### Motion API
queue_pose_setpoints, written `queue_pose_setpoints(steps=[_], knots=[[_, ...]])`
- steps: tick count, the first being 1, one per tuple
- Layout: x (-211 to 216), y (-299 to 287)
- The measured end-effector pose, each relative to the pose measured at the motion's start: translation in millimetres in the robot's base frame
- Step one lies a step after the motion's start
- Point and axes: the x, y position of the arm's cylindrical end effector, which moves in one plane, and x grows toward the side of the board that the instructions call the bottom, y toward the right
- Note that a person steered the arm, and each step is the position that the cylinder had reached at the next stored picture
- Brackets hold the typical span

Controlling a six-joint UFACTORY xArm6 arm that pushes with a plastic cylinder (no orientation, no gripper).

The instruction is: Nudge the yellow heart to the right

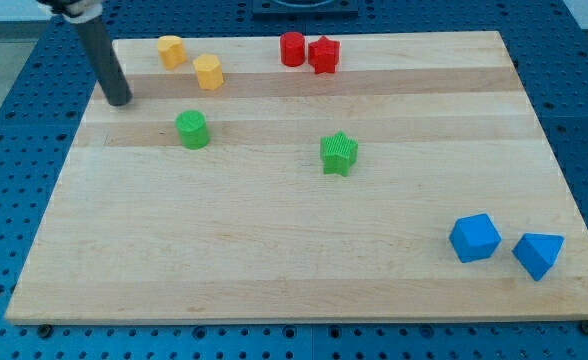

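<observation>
My tip [120, 101] is sitting near the board's [274, 260] left edge, well left of the yellow heart [171, 50] at the top left. A yellow block [208, 72] is lying just beside the heart. No jaws here, only a rod.

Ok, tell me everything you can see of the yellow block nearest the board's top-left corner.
The yellow block looks like smooth plastic, stubby and upright, with a notched top that suggests a heart, though the shape is small here. It rests flat on the wooden board near the view's top left, touching nothing. A second yellow block lies just to its lower right, apart from it. My tip is below and left of it, clear of it.
</observation>
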Motion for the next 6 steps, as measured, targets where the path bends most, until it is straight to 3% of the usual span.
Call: queue_pose_setpoints(steps=[3,6], knots=[[-84.7,23.6],[-108.2,90.1]])
